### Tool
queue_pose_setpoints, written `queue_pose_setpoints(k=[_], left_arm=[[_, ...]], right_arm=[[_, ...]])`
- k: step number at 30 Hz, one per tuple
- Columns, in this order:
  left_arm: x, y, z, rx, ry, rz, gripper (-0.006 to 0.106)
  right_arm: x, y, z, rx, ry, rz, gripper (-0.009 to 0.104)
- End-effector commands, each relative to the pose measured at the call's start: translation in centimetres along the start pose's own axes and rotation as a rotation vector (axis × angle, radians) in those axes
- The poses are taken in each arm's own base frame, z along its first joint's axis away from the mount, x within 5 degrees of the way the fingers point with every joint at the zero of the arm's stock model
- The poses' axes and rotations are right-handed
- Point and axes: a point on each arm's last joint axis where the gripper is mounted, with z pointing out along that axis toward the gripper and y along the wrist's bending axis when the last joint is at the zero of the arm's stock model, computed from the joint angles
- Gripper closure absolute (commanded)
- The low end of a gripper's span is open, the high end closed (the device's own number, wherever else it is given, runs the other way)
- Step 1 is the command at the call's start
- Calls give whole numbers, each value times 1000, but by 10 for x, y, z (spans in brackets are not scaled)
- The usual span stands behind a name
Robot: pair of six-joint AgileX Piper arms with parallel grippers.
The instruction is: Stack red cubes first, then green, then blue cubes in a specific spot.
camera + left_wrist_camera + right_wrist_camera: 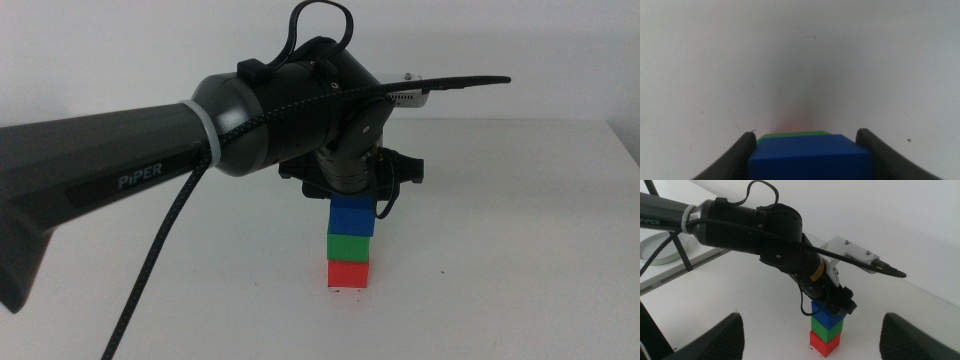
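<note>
My left claw (pixel 352 197) is sitting over the blue cube (pixel 351 216), jaws flanking it, slightly parted, apparently gripping. Blue is resting on the green cube (pixel 350 246), green on the red cube (pixel 348 273), at desk (pixel 520 260) centre. Stacking appears complete; only release and withdrawal are remaining. My right claw (pixel 810 332) is waiting open at three o'clock.

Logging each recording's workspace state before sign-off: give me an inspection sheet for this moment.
Surface: white table, a faint scratch mark.
Job's things: red cube on the table, green cube on it, blue cube on top.
Clutter: nothing seen.
Grippers: left tool straddles the blue cube, jaws at its sides; right tool waits apart, jaws wide open.
Cables: braided cable hangs from the left arm.
Surroundings: white wall; round white object off the table.
</note>
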Motion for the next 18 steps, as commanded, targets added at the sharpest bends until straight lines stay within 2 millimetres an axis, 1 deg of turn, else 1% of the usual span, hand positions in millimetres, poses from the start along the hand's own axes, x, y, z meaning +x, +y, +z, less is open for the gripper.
queue_pose_setpoints(k=[1,3,4,5,8,9,10,13,15,17,18], left_arm=[[-2,-1,-4,4,-16,-11,102],[-2,-1,-4,0,-11,-11,100],[-1,-1,-3,1,-5,-14,93],[-1,-1,-1,-2,-2,-13,81],[-1,-1,-1,-2,-1,-13,67],[-1,-1,-1,-2,-1,-13,47],[-1,-1,-1,-4,-4,-11,31],[-1,-1,-1,-7,-6,-8,15],[-1,-1,-1,-8,-8,-6,7],[-4,-1,-5,-11,-10,0,7],[-5,-1,-10,-8,-11,9,7]], right_arm=[[1,0,0,2,-2,-13,14],[1,0,0,2,-2,-13,14],[1,0,0,2,-2,-13,14],[1,0,0,2,-2,-13,14],[1,0,0,2,-2,-13,14],[1,0,0,2,-2,-13,14],[1,0,0,2,-2,-13,14],[1,0,0,2,-2,-13,14],[1,0,0,2,-2,-13,14],[1,0,0,2,-2,-13,14],[1,0,0,2,-2,-13,14]])
